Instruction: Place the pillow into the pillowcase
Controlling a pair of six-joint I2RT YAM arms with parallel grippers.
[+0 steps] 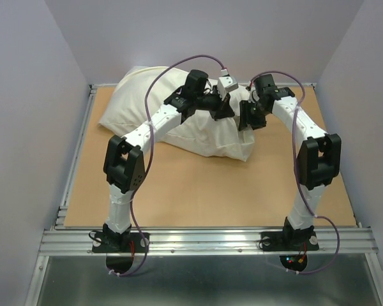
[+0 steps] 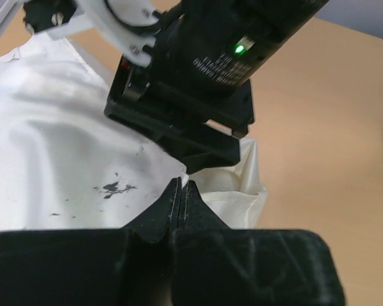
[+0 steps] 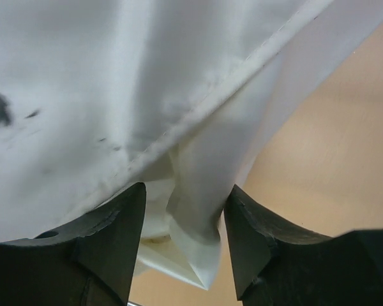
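Seen from above, a plump greyish-white pillow (image 2: 51, 140) of faintly speckled fabric lies on the far half of a tan rectangular table (image 1: 179, 191). It runs from the far left corner toward the middle. Both arms reach to its near right end. There a thin, limp, cream pillowcase (image 2: 239, 191) sags out from under the pillow's corner.

The left fingers (image 2: 179, 194) are pressed together, tip against tip, with no gap. A tiny sliver of pale cloth shows at the tips. Whether it is truly pinched, and which fabric it is, cannot be told.

The right fingers (image 3: 115, 236) stand apart. A limp fold of pale cloth hangs down between them and brushes the inner face of one finger, but it is not clamped. A stitched edge runs diagonally across the fabric just above them. The two sets of fingers sit close together, nearly facing each other over the same corner.

The pillow's far end lies against the table's far edge, near the silver metal rail (image 1: 83, 140) that borders the left side. Bare tan table shows in front of the pillow and to its right. Pale lilac walls (image 1: 25, 95) close in on the left, right and back.
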